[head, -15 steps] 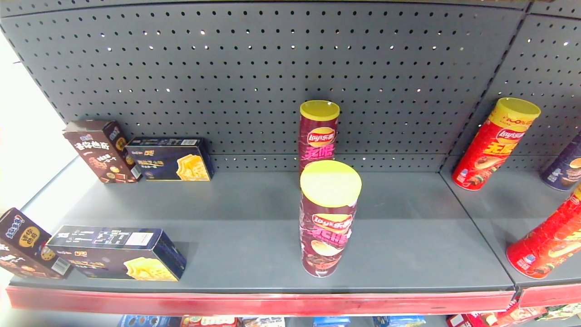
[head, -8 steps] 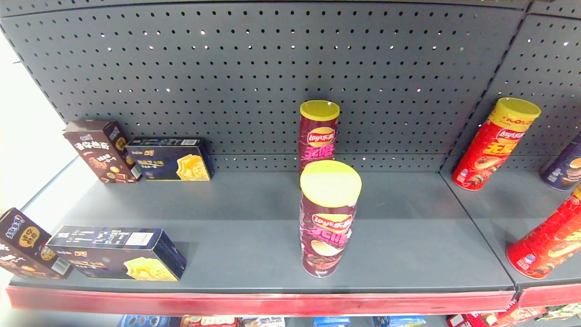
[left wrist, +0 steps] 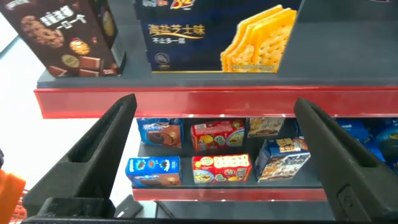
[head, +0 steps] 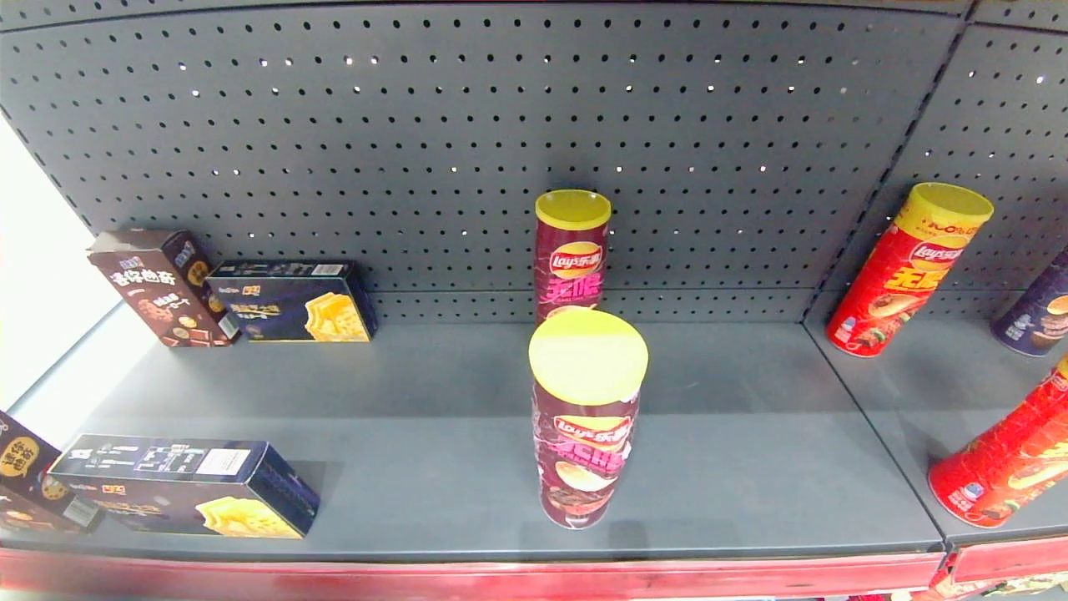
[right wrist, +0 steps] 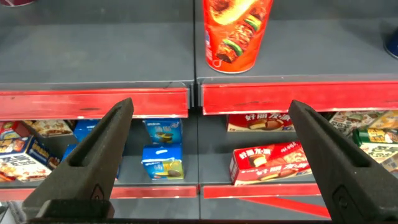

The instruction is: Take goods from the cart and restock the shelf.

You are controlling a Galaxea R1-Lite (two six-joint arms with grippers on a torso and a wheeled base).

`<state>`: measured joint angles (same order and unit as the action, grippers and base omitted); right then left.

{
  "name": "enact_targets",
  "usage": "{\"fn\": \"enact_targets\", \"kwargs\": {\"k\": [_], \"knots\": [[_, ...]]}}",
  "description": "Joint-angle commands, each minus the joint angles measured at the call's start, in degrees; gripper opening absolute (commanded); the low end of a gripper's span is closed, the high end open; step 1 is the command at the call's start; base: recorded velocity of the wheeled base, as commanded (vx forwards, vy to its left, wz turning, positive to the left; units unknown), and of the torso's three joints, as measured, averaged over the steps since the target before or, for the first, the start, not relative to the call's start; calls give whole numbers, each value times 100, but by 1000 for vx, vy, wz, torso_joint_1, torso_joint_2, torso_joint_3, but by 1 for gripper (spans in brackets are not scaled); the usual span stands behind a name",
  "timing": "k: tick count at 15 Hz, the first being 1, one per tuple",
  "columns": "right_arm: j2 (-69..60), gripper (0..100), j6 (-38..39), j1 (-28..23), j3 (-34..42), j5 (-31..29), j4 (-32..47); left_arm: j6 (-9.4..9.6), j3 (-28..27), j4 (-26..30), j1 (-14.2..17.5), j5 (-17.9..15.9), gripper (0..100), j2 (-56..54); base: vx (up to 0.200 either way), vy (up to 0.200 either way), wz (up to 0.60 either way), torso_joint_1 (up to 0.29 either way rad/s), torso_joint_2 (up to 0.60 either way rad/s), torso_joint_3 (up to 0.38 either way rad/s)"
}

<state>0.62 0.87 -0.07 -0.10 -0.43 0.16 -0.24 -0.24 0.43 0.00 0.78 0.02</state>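
The left end effector (left wrist: 216, 104) and right end effector (right wrist: 211, 107) are gaping apart, empty, facing the shelf (head: 400, 392). A maroon chip can (head: 586, 434) is standing centre-front, a second can (head: 571, 250) at twelve o'clock behind it; clumsy restocking risks toppling either.

left gripper (left wrist: 214, 101), two chunky matte black jaws, wedge shaped with slanted tips, right gripper (right wrist: 212, 104) same deal, tiny round dimple low on one side

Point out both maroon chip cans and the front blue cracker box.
Front maroon cylindrical chip can with yellow lid (head: 585, 430): head view, label.
Rear maroon cylindrical chip can (head: 572, 260): head view, label.
Front dark blue cardboard cracker box (head: 183, 501): head view, front face.
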Motion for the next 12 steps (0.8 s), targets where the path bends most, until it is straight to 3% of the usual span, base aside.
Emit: {"fn": "enact_targets", "kwargs": {"k": [1, 2, 12], "knots": [[-1, 100, 1, -1, 1, -1, 2, -11, 7, -8, 0, 10, 100, -2, -200, 0, 0, 7, 7, 2], [-1, 100, 1, -1, 1, -1, 2, -11, 7, -34, 9, -8, 100, -2, -200, 0, 0, 2, 7, 2], [-1, 100, 1, -1, 1, -1, 2, -11, 7, -34, 9, -8, 100, -2, 0, 0, 0, 0, 0, 0]]}}
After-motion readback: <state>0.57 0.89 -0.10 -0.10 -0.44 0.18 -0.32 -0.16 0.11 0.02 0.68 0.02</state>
